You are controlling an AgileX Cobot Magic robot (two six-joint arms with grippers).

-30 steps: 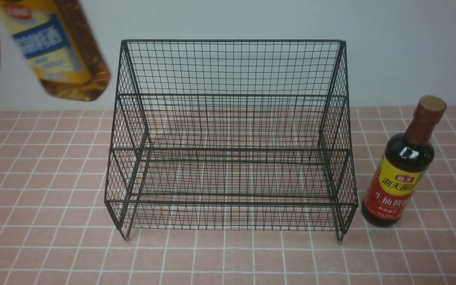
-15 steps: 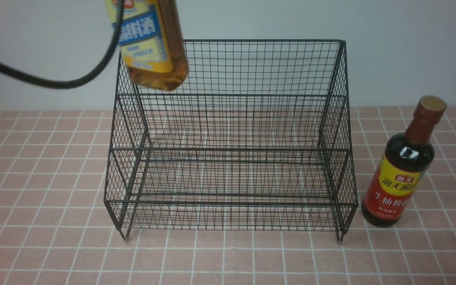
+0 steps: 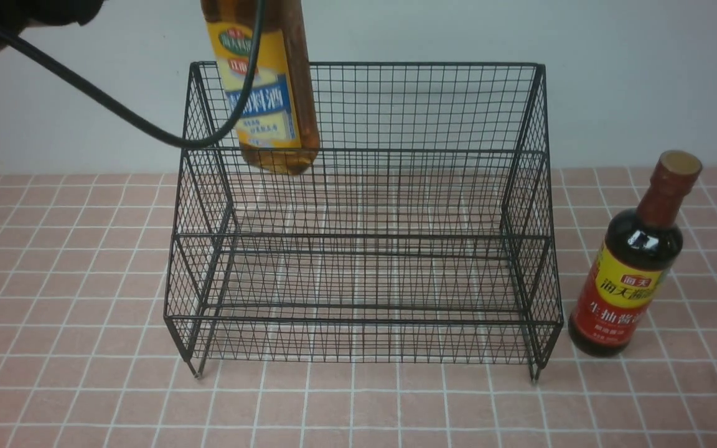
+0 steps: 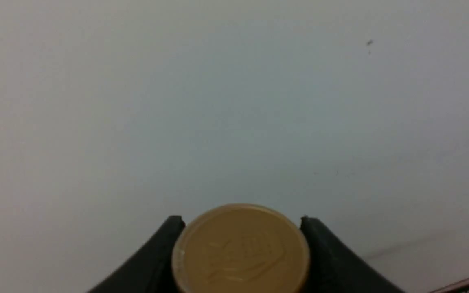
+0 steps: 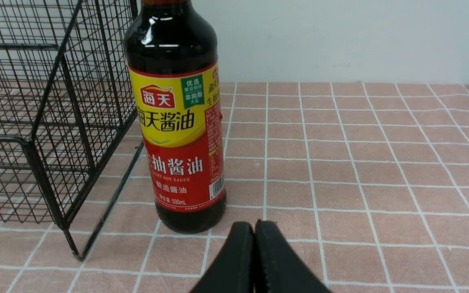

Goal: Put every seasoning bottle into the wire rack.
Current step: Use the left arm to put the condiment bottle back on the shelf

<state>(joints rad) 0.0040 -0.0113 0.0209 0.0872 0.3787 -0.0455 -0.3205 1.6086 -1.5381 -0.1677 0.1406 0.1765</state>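
The clear amber bottle (image 3: 268, 93) with a yellow-blue label hangs nearly upright over the left part of the black wire rack (image 3: 361, 149), its base level with the upper tier's front rail. In the left wrist view my left gripper (image 4: 240, 248) is shut on its gold cap (image 4: 240, 250). The gripper itself is out of the front view. The dark bottle (image 3: 635, 267) with a red-brown neck stands on the table just right of the rack. In the right wrist view my right gripper (image 5: 255, 228) is shut and empty, close in front of the dark bottle's (image 5: 177, 122) base.
A black cable (image 3: 116, 112) loops from the upper left across the amber bottle. The rack's right front leg (image 5: 73, 248) stands beside the dark bottle. The pink tiled table (image 3: 84, 386) meets a pale wall (image 3: 645, 74) behind the rack.
The amber bottle has moved right from the upper left corner to over the rack's left part, has come lower, and has swung from tilted to nearly upright. The dark bottle has not moved.
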